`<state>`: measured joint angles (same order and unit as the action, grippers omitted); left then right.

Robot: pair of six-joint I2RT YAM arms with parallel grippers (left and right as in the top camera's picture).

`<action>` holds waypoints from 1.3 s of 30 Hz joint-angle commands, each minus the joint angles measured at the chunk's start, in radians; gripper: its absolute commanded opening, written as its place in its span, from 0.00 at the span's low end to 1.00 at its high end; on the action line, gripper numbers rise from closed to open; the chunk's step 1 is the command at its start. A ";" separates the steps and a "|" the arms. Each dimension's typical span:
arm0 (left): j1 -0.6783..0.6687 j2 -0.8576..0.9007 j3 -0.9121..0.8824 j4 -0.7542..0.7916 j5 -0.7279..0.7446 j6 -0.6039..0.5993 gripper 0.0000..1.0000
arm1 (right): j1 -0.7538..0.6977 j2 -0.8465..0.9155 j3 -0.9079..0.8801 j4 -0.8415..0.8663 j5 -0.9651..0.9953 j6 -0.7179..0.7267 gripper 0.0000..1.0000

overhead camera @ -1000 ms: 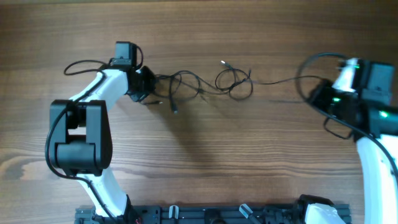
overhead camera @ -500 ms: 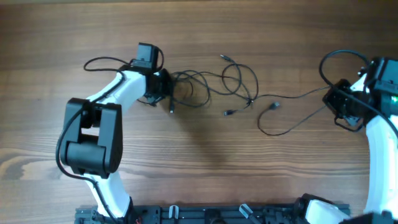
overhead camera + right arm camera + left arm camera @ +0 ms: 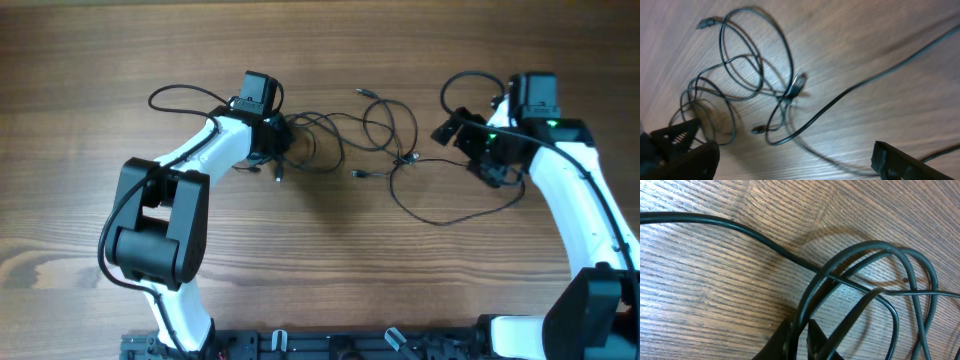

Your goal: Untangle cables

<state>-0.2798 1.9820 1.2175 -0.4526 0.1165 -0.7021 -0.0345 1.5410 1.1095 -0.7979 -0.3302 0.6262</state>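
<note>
The cables (image 3: pixel 385 130) lie in loose black loops across the middle of the table, and one slack strand (image 3: pixel 430 212) curves toward the front. My left gripper (image 3: pixel 278 142) sits at the left end of the bunch. In the left wrist view its jaws (image 3: pixel 799 328) are pinched narrowly on one cable strand (image 3: pixel 805 297), with more loops (image 3: pixel 880 247) just beyond. My right gripper (image 3: pixel 470 150) hovers at the right end of the cables, open wide with nothing between its fingers (image 3: pixel 790 160). A silvery plug (image 3: pixel 797 82) lies among the loops ahead of it.
The thicker black robot cables arc behind each wrist, one at the left (image 3: pixel 180 92) and one at the right (image 3: pixel 470 78). The arm bases and a black rail (image 3: pixel 340 345) run along the front edge. Bare wood table (image 3: pixel 320 270) lies between them.
My right gripper opened, released its cable and swung left toward the bunch. The stretched strand fell slack into a loop. My left gripper shifted right with its strand.
</note>
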 commanded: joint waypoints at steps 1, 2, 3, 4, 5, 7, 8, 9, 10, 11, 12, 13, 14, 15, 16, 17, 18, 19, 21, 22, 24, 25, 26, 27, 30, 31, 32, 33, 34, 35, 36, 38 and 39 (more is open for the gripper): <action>-0.006 0.011 -0.010 -0.008 -0.029 -0.010 0.13 | 0.101 0.015 -0.006 -0.006 0.140 0.300 1.00; -0.006 0.011 -0.010 -0.008 -0.029 -0.010 0.13 | 0.130 0.019 -0.006 -0.003 0.160 0.320 1.00; -0.006 0.011 -0.010 -0.008 -0.029 -0.010 0.13 | 0.151 0.024 -0.006 -0.003 0.176 0.329 0.99; -0.006 0.011 -0.010 -0.008 -0.029 -0.010 0.13 | 0.171 0.034 -0.006 -0.001 0.193 0.344 0.96; -0.006 0.011 -0.010 -0.008 -0.029 -0.010 0.13 | 0.188 0.047 -0.006 0.000 0.208 0.356 0.93; -0.006 0.011 -0.010 -0.008 -0.029 -0.010 0.13 | 0.222 0.117 -0.006 0.027 0.224 0.371 0.77; -0.006 0.011 -0.010 -0.008 -0.029 -0.010 0.13 | 0.229 0.159 -0.006 0.054 0.250 0.370 0.73; -0.006 0.011 -0.010 -0.008 -0.029 -0.009 0.13 | 0.230 0.189 -0.006 0.080 0.257 0.369 0.57; -0.006 0.011 -0.010 -0.008 -0.029 -0.009 0.13 | 0.228 0.219 -0.005 0.108 0.237 0.355 0.33; -0.006 0.011 -0.010 -0.009 -0.033 -0.009 0.14 | 0.219 0.230 -0.005 0.141 0.163 0.285 0.04; -0.005 0.011 -0.010 -0.011 -0.041 -0.009 0.14 | 0.205 0.225 0.001 0.159 0.116 0.195 0.04; -0.004 0.011 -0.010 -0.017 -0.077 -0.008 0.14 | 0.187 0.212 0.014 0.148 0.106 0.141 0.04; 0.001 0.011 -0.010 -0.024 -0.150 -0.002 0.14 | 0.147 0.177 0.038 0.102 0.106 0.097 0.04; 0.008 0.011 -0.010 -0.029 -0.198 0.013 0.14 | 0.111 0.146 0.052 0.068 0.105 0.077 0.04; 0.029 0.011 -0.010 -0.040 -0.251 0.019 0.13 | 0.031 0.083 0.069 0.017 0.109 0.047 0.04; 0.060 0.011 -0.010 -0.060 -0.270 0.021 0.10 | -0.062 0.014 0.073 -0.014 0.109 0.026 0.04; 0.091 0.011 -0.010 -0.076 -0.271 0.021 0.09 | -0.153 -0.045 0.073 -0.039 0.109 0.024 0.04; 0.121 0.011 -0.010 -0.091 -0.271 0.021 0.08 | -0.247 -0.098 0.073 -0.063 0.108 0.024 0.04; 0.183 0.011 -0.010 -0.110 -0.263 0.020 0.06 | -0.412 -0.178 0.073 -0.102 0.104 -0.003 0.04; 0.212 0.011 -0.010 -0.113 -0.252 0.019 0.06 | -0.492 -0.208 0.073 -0.116 0.092 -0.050 0.04; 0.256 0.011 -0.010 -0.113 -0.220 0.013 0.04 | -0.586 -0.225 0.073 -0.163 0.047 -0.150 0.04; 0.270 0.011 -0.010 -0.109 -0.202 0.013 0.04 | -0.598 -0.222 0.070 -0.183 0.039 -0.187 0.04; 0.279 0.011 -0.010 -0.106 -0.178 0.013 0.04 | -0.597 -0.221 0.061 -0.197 0.032 -0.212 0.04; 0.282 0.011 -0.010 -0.105 -0.156 0.013 0.04 | -0.586 -0.221 0.048 -0.204 0.008 -0.238 0.04; 0.269 0.011 -0.010 -0.102 -0.124 0.013 0.04 | -0.497 -0.221 -0.015 -0.146 -0.036 -0.270 0.04; 0.262 0.011 -0.010 -0.102 -0.124 0.013 0.04 | -0.470 -0.220 -0.032 -0.122 -0.036 -0.251 0.04; 0.249 0.011 -0.010 -0.102 -0.124 0.013 0.04 | -0.430 -0.220 -0.053 -0.100 -0.037 -0.209 0.04; 0.241 0.011 -0.010 -0.102 -0.124 0.013 0.04 | -0.405 -0.220 -0.065 -0.088 -0.037 -0.201 0.04; 0.235 0.011 -0.010 -0.102 -0.124 0.013 0.04 | -0.371 -0.220 -0.079 -0.072 -0.037 -0.200 0.04; 0.228 0.011 -0.010 -0.101 -0.124 0.013 0.04 | -0.333 -0.220 -0.093 -0.059 -0.037 -0.201 0.04; 0.219 0.011 -0.010 -0.099 -0.124 0.013 0.04 | -0.293 -0.220 -0.108 -0.044 -0.037 -0.202 0.05; 0.204 0.011 -0.010 -0.092 -0.124 0.013 0.05 | -0.211 -0.220 -0.145 -0.003 -0.037 -0.208 0.08; 0.195 0.011 -0.010 -0.088 -0.124 0.013 0.06 | -0.161 -0.220 -0.174 0.025 -0.037 -0.208 0.09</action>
<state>-0.0574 1.9713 1.2259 -0.5396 -0.0353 -0.6937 -0.2802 1.3174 0.9852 -0.8093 -0.3527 0.4179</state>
